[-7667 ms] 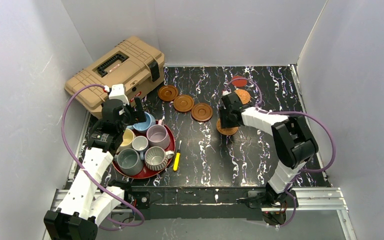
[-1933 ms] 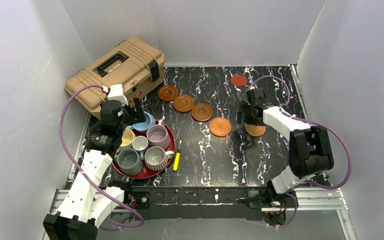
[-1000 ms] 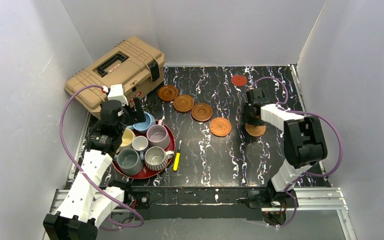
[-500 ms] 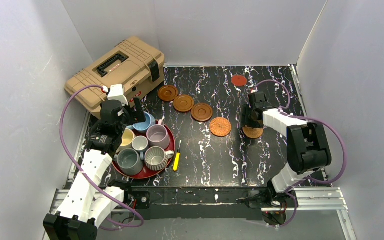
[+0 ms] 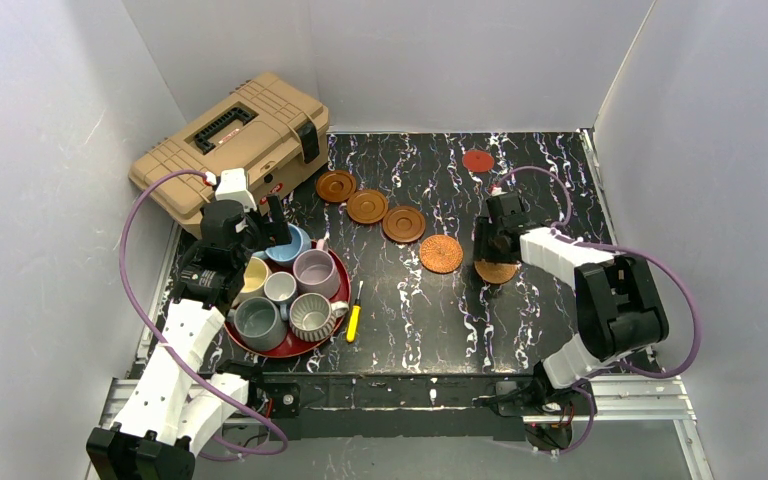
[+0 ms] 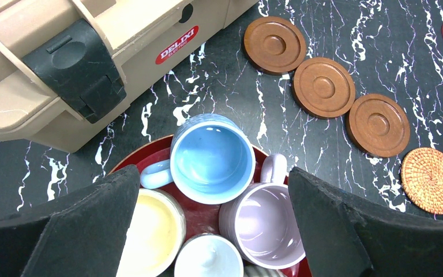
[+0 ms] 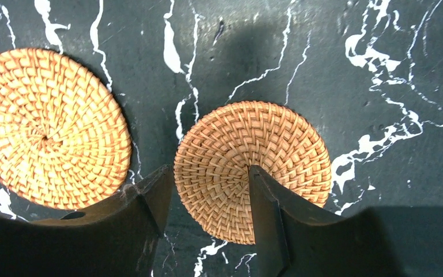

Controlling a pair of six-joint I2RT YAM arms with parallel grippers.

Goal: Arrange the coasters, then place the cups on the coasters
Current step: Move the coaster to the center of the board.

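Note:
Three brown wooden coasters (image 5: 367,207) lie in a diagonal row, with a woven coaster (image 5: 441,253) at its lower end. A small red coaster (image 5: 477,160) lies far back. My right gripper (image 5: 488,250) is down on a second woven coaster (image 7: 254,144), jaws part-way apart. One fingertip (image 7: 164,173) is at its left rim and the other rests on its middle. The cups stand on a red tray (image 5: 285,347): blue (image 6: 212,158), mauve (image 6: 268,225), cream (image 6: 150,231), small pale (image 6: 207,257), grey-green (image 5: 258,322), ribbed (image 5: 312,314). My left gripper (image 6: 213,173) hangs wide open above the blue cup.
A tan toolbox (image 5: 230,140) sits at the back left, close to the tray. A yellow screwdriver (image 5: 354,322) lies just right of the tray. The two woven coasters (image 7: 46,127) lie a finger's width apart. Grey walls enclose the table.
My right gripper has slid left and slightly nearer, and the woven coaster under it has come along, closer to the other woven one. The left arm has not moved.

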